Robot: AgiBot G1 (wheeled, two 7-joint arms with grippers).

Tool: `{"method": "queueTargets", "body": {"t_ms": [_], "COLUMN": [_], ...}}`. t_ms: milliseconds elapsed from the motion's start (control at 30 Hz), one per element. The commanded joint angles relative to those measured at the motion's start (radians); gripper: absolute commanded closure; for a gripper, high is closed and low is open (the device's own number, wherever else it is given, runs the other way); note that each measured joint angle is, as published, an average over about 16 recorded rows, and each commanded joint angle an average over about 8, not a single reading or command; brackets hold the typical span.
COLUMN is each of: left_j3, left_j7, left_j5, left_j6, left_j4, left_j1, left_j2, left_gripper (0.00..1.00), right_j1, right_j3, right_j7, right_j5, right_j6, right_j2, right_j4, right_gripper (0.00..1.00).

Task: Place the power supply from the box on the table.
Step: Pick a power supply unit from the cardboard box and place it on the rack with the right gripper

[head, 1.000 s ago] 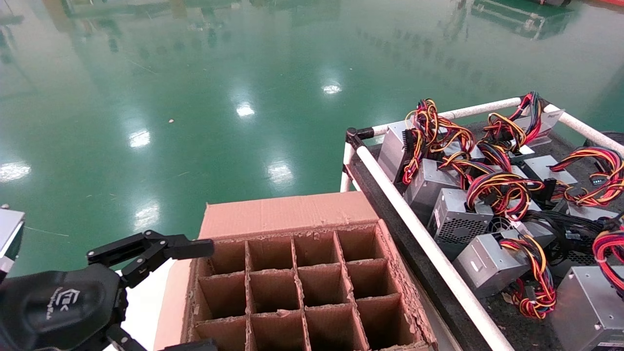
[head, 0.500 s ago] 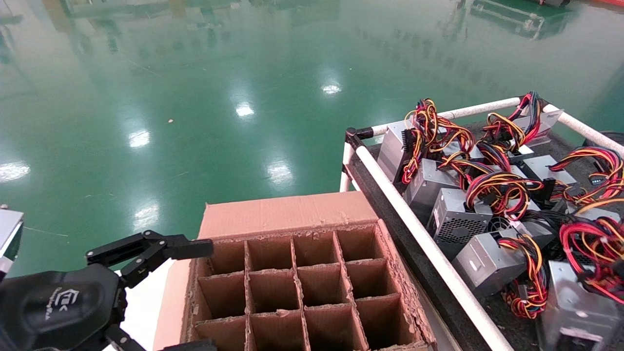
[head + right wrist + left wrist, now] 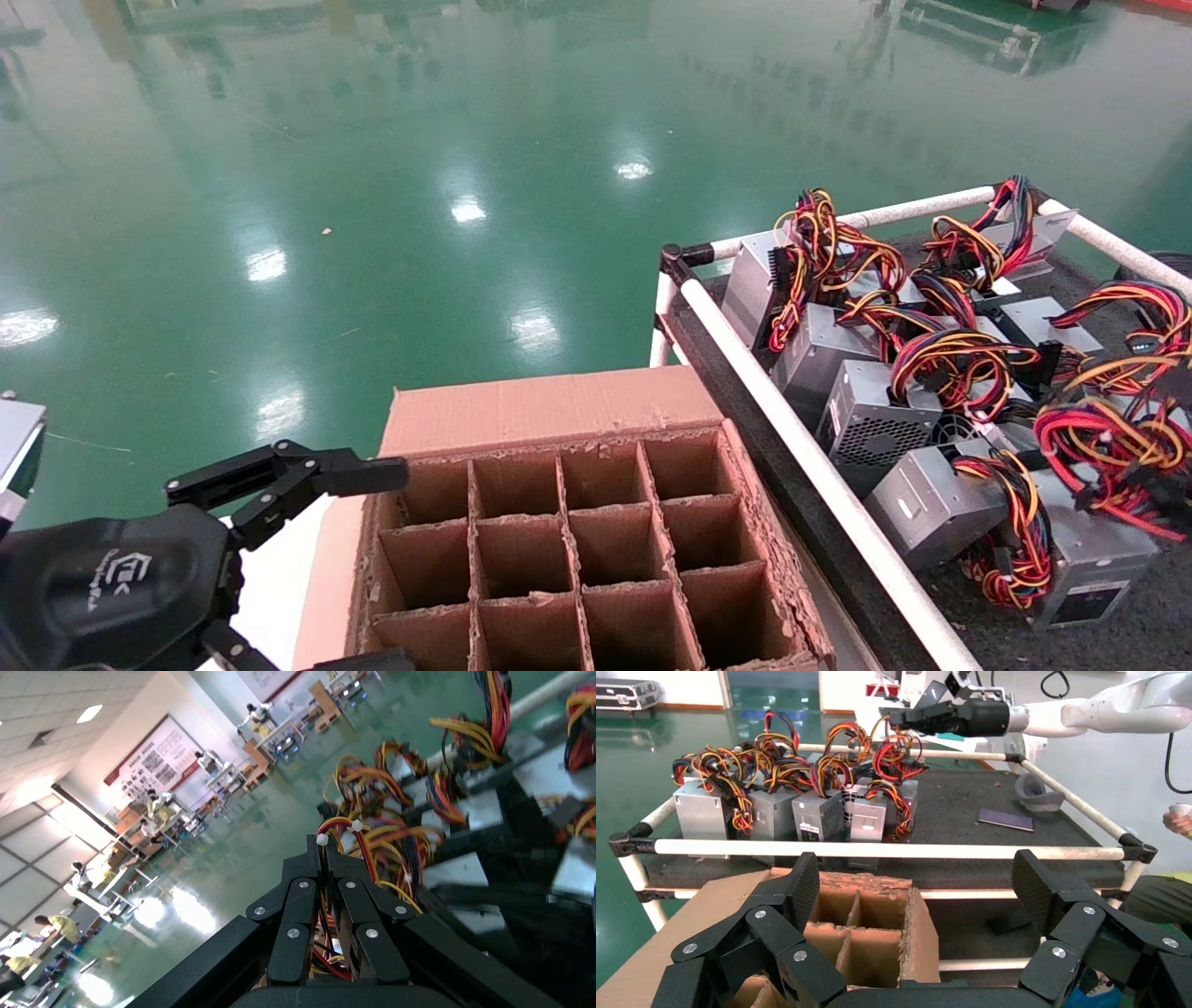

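The power supply [image 3: 1080, 559], a silver-grey block with a dark end face, is at the table's [image 3: 819, 475] near right, next to other units. I cannot tell whether it rests on the table or hangs. Its bundle of red, yellow and black wires [image 3: 1108, 443] rises from it. In the right wrist view my right gripper [image 3: 325, 843] is shut on those wires [image 3: 365, 853]. The left wrist view shows the right gripper [image 3: 905, 719] above the table [image 3: 961, 811]. The box [image 3: 577, 550] shows only bare cells. My left gripper [image 3: 391, 567] stands open at the box's left edge [image 3: 870, 917].
Several other power supplies with wire bundles [image 3: 894, 326] crowd the table's far part, some with a mesh face [image 3: 875, 424]. A dark flat card [image 3: 1006, 819] and a grey roll [image 3: 1035, 796] lie on the table. Green floor [image 3: 419, 233] lies beyond.
The power supply and its wire bundle have shifted left and farther onto the table, turning so the dark end face shows. The left arm has not moved.
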Motion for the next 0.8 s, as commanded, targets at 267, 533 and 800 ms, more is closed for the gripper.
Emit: {"method": "queueTargets", "body": {"t_ms": [267, 533, 800], "left_j3": [0.000, 0.000, 0.000], "left_j7": [0.000, 0.000, 0.000], "left_j5": [0.000, 0.000, 0.000], "left_j6": [0.000, 0.000, 0.000], "left_j4": [0.000, 0.000, 0.000], "left_j1": [0.000, 0.000, 0.000], "left_j2": [0.000, 0.000, 0.000], "left_gripper": [0.00, 0.00, 0.00], "right_j1": [0.068, 0.120, 0.171], "right_j3": [-0.035, -0.058, -0.091], "right_j7": [-0.018, -0.040, -0.074], "right_j5": [-0.058, -0.098, -0.155], "right_j6": [-0.037, -0.040, -0.049], "right_j2": [-0.021, -0.024, -0.027], "right_j4": [-0.100, -0.167, -0.182], "right_gripper": [1.00, 1.00, 0.13]}}
